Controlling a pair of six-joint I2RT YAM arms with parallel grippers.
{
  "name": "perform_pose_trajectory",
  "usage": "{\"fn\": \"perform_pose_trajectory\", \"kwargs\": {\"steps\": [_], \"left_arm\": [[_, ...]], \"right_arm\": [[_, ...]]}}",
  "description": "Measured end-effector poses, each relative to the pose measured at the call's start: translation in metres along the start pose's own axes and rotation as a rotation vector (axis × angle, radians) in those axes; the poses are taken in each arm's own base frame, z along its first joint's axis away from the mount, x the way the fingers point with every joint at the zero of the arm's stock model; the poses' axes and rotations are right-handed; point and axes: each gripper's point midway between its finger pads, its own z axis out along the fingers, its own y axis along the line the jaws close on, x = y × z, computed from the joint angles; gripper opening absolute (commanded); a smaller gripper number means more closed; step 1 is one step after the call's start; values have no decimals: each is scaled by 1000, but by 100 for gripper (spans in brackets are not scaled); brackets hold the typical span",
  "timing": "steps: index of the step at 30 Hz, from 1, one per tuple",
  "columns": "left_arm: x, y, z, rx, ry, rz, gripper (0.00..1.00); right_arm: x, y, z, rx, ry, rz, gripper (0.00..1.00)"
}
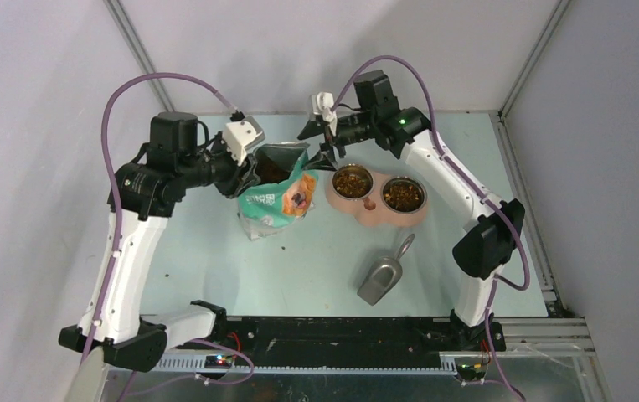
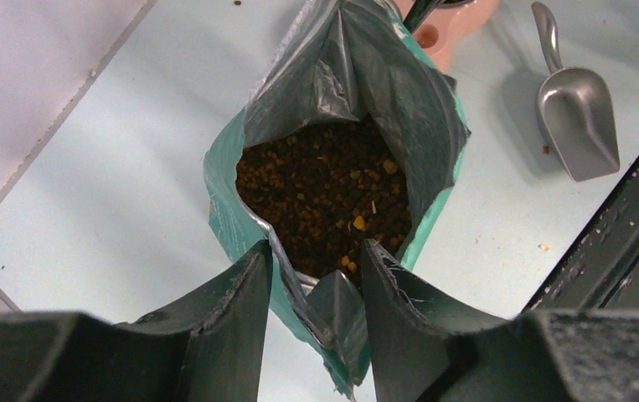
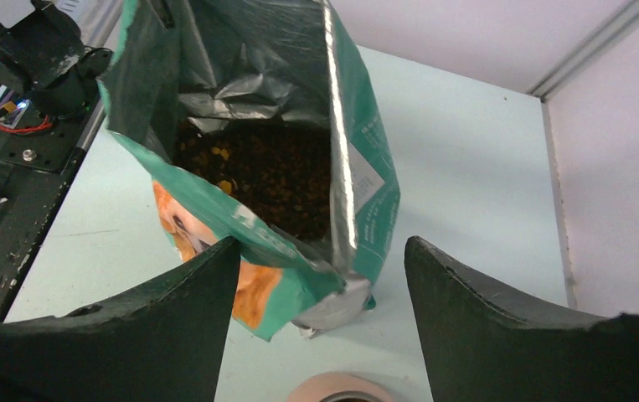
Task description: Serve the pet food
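Pale desk (image 1: 316,268) beneath, bowls (image 1: 378,194) look filled with pet food (image 1: 353,182); bag (image 2: 408,109) rim loose between our half-parted left fingers (image 2: 224,318), right fingers (image 3: 173,318) wide; next, we close the right ones.

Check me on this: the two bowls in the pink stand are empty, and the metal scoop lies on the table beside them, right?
Not empty: both bowls hold pet food, as the top external view shows. The metal scoop does lie on the table beside them.

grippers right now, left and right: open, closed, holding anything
left gripper: open, rim of the bag between its jaws, seemingly not pinched.
right gripper: wide open around the bag's rim, holding nothing.
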Motion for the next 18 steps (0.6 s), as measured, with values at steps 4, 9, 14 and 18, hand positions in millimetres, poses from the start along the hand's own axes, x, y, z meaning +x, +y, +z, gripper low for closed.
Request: {"fn": "perform_pose_trajectory", "kwargs": {"steps": [4, 9, 14, 18], "left_arm": [[3, -2, -5, 4, 14, 26, 57], [-1, -3, -29, -47, -2, 105, 75], [10, -22, -80, -139, -62, 242, 77], [35, -44, -102, -159, -79, 311, 77]], "right_arm": [[-6, 10, 10, -38, -5, -16, 49], [-10, 16, 17, -52, -2, -61, 10], [-5, 23, 14, -32, 28, -59, 0], [-6, 37, 6, -12, 53, -30, 0]]}}
